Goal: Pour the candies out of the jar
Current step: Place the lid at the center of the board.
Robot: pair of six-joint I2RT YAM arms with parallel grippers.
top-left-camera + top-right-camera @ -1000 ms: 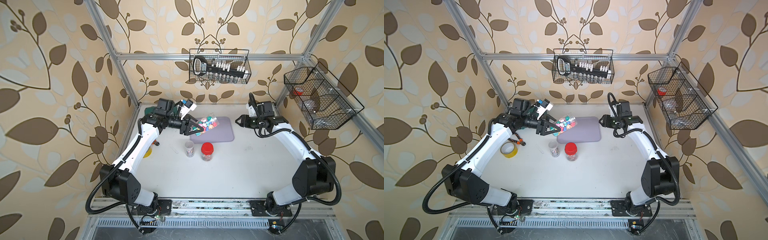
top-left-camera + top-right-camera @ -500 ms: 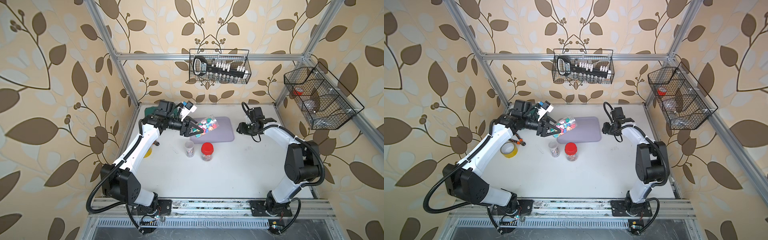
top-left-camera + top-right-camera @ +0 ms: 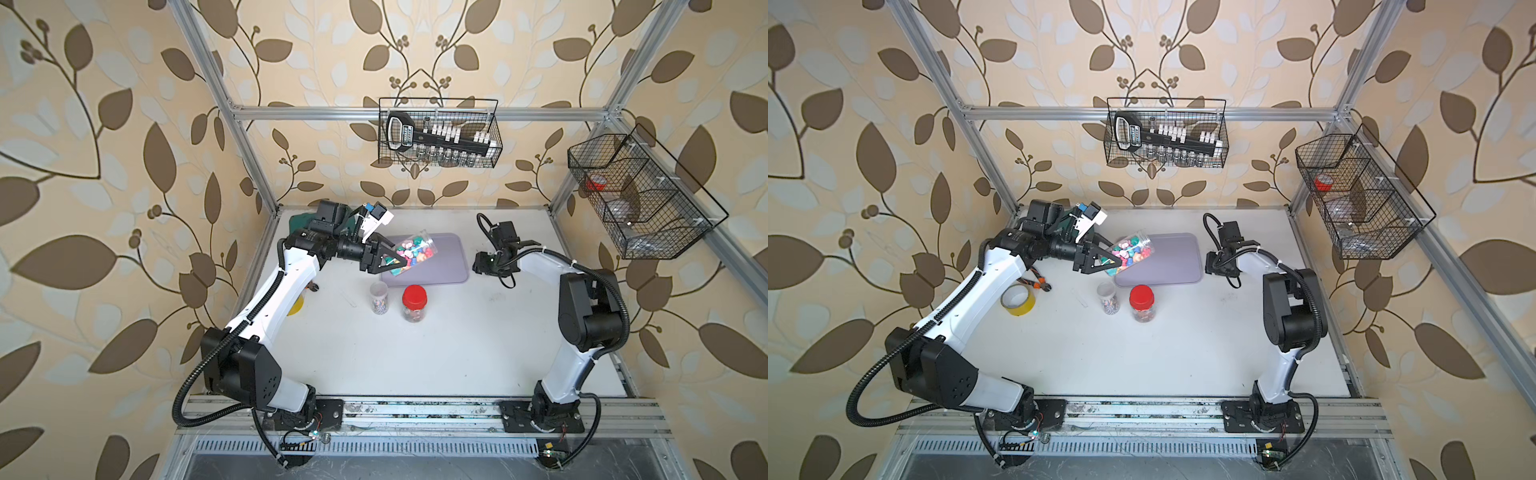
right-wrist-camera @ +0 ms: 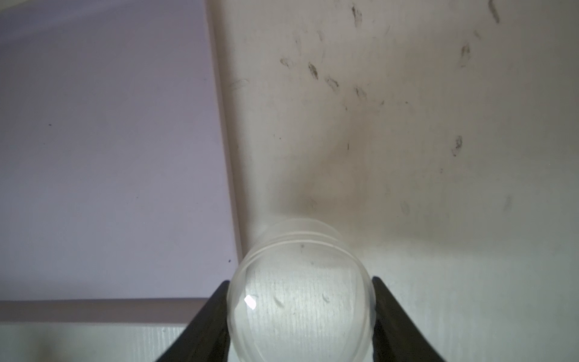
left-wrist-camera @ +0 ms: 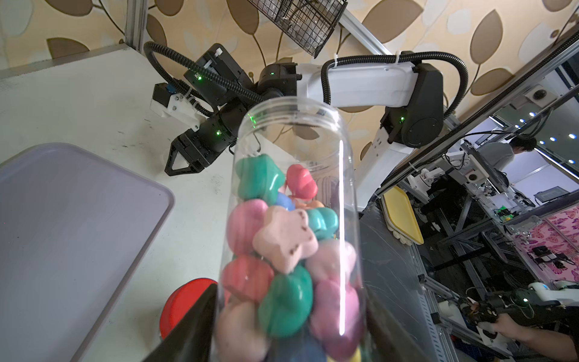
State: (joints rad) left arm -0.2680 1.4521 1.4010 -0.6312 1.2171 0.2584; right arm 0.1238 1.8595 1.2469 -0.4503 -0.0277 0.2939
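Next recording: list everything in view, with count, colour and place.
tray: one, lilac, rear of the table
jar: one, clear, open, tilted above the tray's left end
candies: many, pink, green, red, blue, inside the jar
clear lid: one, transparent, beside the tray's right edge
red-lidded jar: one, clear, in front of the tray
small jar: one, clear, left of the red-lidded jar
tape roll: one, yellow, table's left side
pliers: one, orange-handled, behind the tape roll
wire baskets: two, black, back wall and right wall
left gripper: one, black, shut on the jar
right gripper: one, black, opening around the clear lid
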